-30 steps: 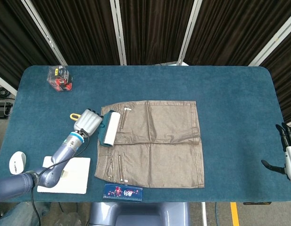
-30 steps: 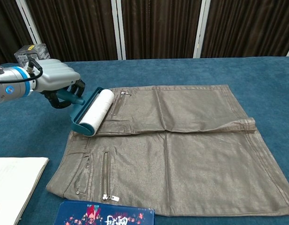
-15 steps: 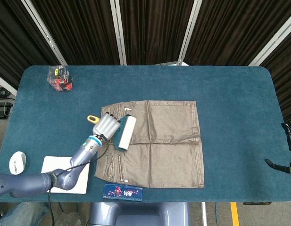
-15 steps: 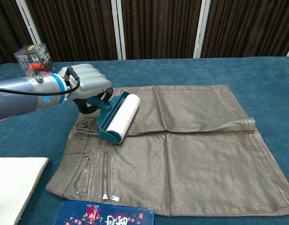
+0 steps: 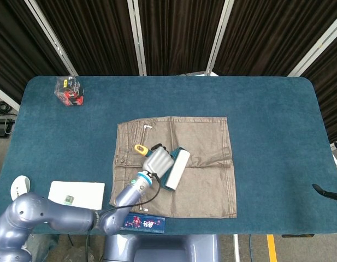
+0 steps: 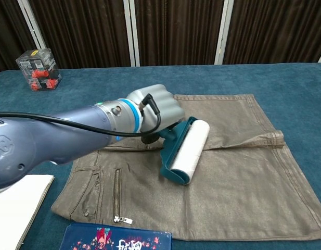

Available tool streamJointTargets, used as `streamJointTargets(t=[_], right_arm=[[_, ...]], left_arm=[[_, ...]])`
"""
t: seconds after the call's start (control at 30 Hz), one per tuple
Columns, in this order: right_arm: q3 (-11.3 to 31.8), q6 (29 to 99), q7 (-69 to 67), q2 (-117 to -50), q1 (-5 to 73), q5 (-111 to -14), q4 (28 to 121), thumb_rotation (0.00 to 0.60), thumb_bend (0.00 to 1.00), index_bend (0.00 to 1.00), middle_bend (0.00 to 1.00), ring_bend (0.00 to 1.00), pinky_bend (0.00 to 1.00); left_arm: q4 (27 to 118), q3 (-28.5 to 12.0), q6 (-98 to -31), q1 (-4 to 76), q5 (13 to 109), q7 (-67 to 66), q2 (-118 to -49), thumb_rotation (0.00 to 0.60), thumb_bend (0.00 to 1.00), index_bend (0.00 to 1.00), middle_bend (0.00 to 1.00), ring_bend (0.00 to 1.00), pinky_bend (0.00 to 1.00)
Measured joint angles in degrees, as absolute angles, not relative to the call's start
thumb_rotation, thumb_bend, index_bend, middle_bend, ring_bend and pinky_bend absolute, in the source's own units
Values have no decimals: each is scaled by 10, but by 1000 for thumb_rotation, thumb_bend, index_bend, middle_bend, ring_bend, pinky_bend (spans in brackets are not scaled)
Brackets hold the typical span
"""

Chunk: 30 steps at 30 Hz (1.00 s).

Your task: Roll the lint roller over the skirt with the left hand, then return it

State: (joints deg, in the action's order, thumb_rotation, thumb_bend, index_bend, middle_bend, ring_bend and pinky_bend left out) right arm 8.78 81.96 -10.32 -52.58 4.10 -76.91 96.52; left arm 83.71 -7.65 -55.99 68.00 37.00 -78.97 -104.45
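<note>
A taupe skirt [image 5: 201, 136] [image 6: 238, 172] lies flat in the middle of the blue table. My left hand [image 5: 158, 160] [image 6: 155, 107] grips the handle of a lint roller whose white roll in a teal frame [image 5: 177, 168] [image 6: 187, 150] rests on the skirt near its middle. The handle's yellow end [image 5: 140, 148] sticks out behind the hand in the head view. Only a dark sliver of my right hand [image 5: 327, 192] shows at the right edge of the head view; its thumb and some fingertips are in sight.
A clear box with red contents [image 5: 69, 90] [image 6: 39, 69] stands at the far left corner. A white pad [image 5: 76, 195] and a white mouse [image 5: 19, 187] lie at the front left. A dark blue printed box [image 5: 142, 223] [image 6: 116, 238] sits at the front edge.
My left hand has rolled the lint roller rightward across the skirt, from its left edge to near its middle. The right hand has slipped further out of the head view.
</note>
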Motion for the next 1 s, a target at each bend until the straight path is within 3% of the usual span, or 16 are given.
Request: streamJointTargets(t=[0.43,1.0], right_arm=[[87,822,-100,-526,39,-771,966,600,0,0,0,0,0],[84,824,-77,-529,41,-777,978,600,0,0,0,0,0]], left_arm=[[829,-53,-586,694,343,-795,-1037,600,622,626,578,417,485],[781,24,-568,606,364,-666,-907,600,625,626,578,417,485]])
